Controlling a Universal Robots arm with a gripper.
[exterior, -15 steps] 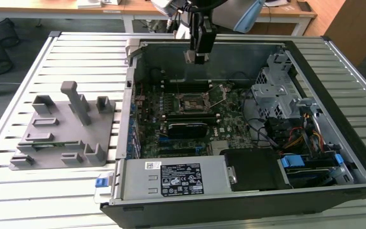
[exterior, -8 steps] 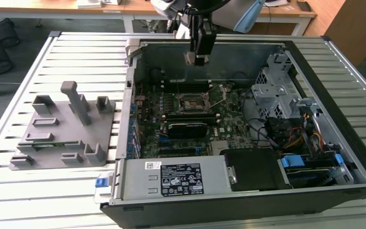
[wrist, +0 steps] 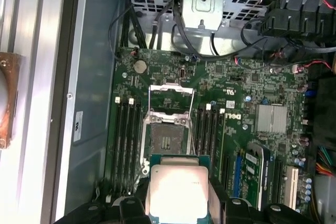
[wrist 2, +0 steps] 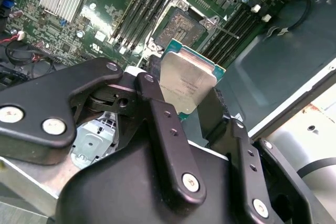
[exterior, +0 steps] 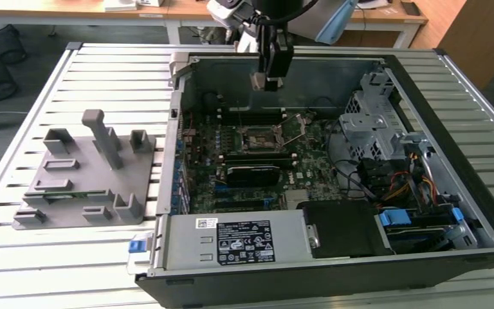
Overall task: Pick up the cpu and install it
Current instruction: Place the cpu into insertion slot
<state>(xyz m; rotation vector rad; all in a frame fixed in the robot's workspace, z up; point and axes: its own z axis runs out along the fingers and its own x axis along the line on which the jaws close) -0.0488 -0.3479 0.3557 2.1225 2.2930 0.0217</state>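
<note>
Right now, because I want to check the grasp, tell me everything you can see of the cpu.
The cpu is a thin square chip with a pale silver metal top on a green board. It is clamped at two opposite edges between the hand's black fingers, held in the air above the motherboard, near the open socket but not in it.

Pale satin-metal cpu (wrist 2: 186, 85), matt black fingers (wrist 2: 164, 127)

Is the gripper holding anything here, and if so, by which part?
Yes, the cpu, pinched by two opposite edges between the fingers, its metal top left uncovered.
</note>
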